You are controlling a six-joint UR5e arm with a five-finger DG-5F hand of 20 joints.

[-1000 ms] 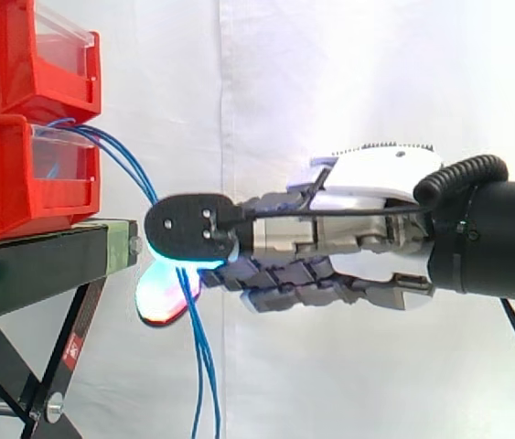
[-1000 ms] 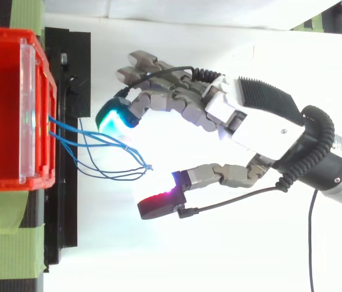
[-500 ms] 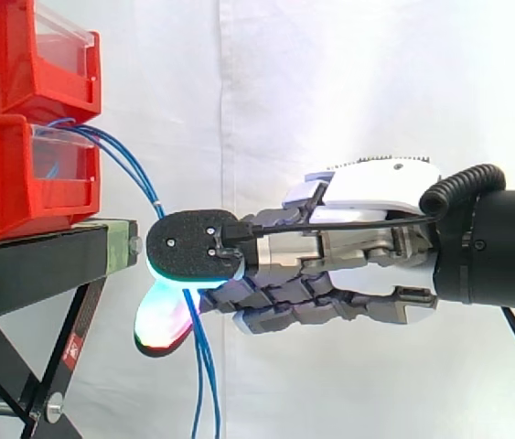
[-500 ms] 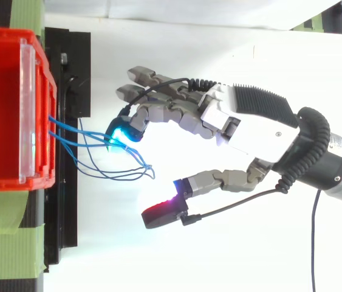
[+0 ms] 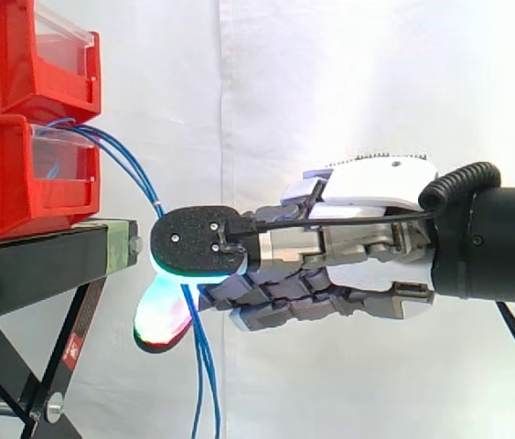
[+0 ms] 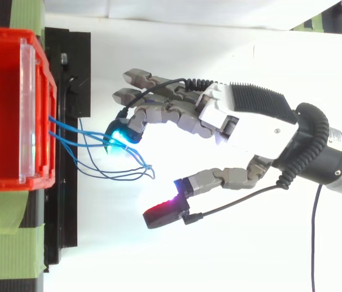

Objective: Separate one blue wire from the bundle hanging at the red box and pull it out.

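Several thin blue wires [image 6: 101,173] come out of the lower red bin [image 5: 1,183] and hang down past the stand's edge [image 5: 206,384]. My hand [image 6: 249,121] reaches in from the right with its palm toward the bin. One bent finger has its cyan-glowing pad [image 6: 120,132] against the wires near their upper strands. The thumb, with a red-glowing pad [image 6: 161,214], is spread wide and sits apart from the wires, below the bundle in the top view. Nothing is pinched between thumb and fingers. In the side view the hand [image 5: 348,247] is level with the stand top.
A second red bin [image 5: 28,55] is stacked on the lower one, both on a black stand [image 5: 47,256] with green tape [image 6: 6,255]. A white curtain hangs behind. Open room lies to the right of the stand, where the arm comes in.
The cyan fingertip has moved down onto the wires, nudging the strands. The thumb has swung a little farther from the bundle.
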